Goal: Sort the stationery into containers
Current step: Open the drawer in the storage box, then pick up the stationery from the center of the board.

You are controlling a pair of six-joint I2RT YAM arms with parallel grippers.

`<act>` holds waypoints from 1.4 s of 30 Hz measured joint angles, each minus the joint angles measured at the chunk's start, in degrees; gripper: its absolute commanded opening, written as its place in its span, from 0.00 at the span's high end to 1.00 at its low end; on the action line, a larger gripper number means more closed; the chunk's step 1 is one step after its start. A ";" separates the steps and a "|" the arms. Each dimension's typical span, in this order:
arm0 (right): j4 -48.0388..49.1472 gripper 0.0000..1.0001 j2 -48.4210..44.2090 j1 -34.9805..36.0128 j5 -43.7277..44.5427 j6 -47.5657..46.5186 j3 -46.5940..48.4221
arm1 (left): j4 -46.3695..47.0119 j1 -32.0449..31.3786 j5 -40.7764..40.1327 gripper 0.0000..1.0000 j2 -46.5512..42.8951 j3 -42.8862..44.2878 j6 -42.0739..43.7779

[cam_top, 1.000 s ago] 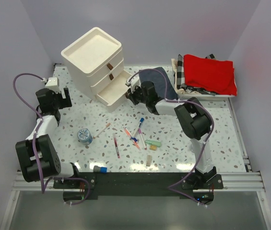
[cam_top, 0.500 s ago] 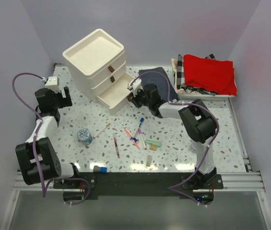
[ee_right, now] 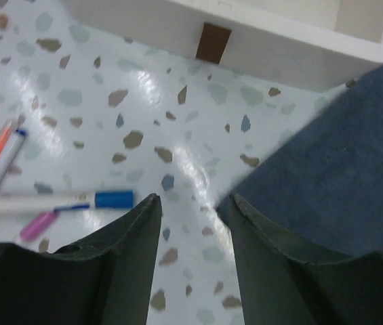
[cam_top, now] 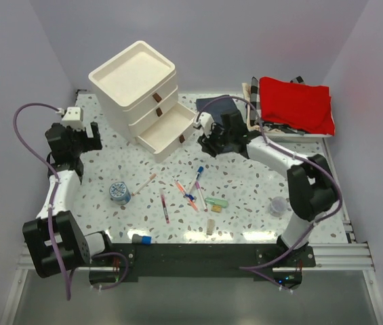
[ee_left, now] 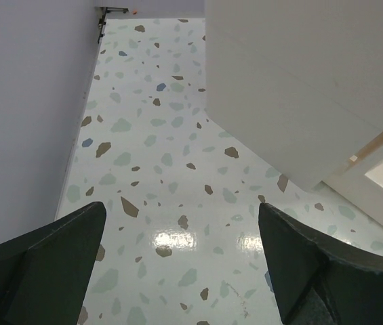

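Observation:
The cream-white drawer unit (cam_top: 133,84) stands at the back left, its bottom drawer (cam_top: 167,133) pulled out. My right gripper (cam_top: 208,143) is open and empty just right of that drawer. In the right wrist view the gripper (ee_right: 192,203) hovers over bare table below the drawer's brown tab (ee_right: 214,42), with a blue-capped pen (ee_right: 76,201) to its left. Pens (cam_top: 190,193), a blue-white roll (cam_top: 119,192), a mint eraser (cam_top: 216,202), a tan block (cam_top: 209,227) and a blue-capped stick (cam_top: 142,238) lie on the table. My left gripper (cam_top: 76,135) is open and empty (ee_left: 181,217) left of the unit (ee_left: 299,81).
A dark blue folded cloth (cam_top: 222,108) lies behind my right gripper and shows in its wrist view (ee_right: 333,176). A checkered basket holding red cloth (cam_top: 294,101) stands at the back right. A small translucent cup (cam_top: 277,205) sits near the right arm.
My right gripper has moved right, away from the bottom drawer's front, and its elbow has swung right. The drawer stands about as far out as before. The left arm has barely moved.

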 measured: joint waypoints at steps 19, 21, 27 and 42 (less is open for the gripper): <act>-35.65 0.52 -13.46 4.85 -1.14 -27.67 -15.02 | -0.52 0.02 -0.92 0.00 -5.73 -1.36 2.38; -35.58 0.53 -14.58 5.97 -0.31 -26.84 -16.26 | -0.55 0.02 -1.07 0.00 -6.03 -1.36 2.38; -33.09 0.53 -12.92 9.25 2.14 -22.77 -16.39 | -0.63 0.02 -1.36 0.00 -6.99 -1.97 2.38; -28.41 0.53 -7.52 14.19 8.13 -15.39 -16.33 | -0.48 0.02 -1.44 0.01 -7.17 -3.78 2.40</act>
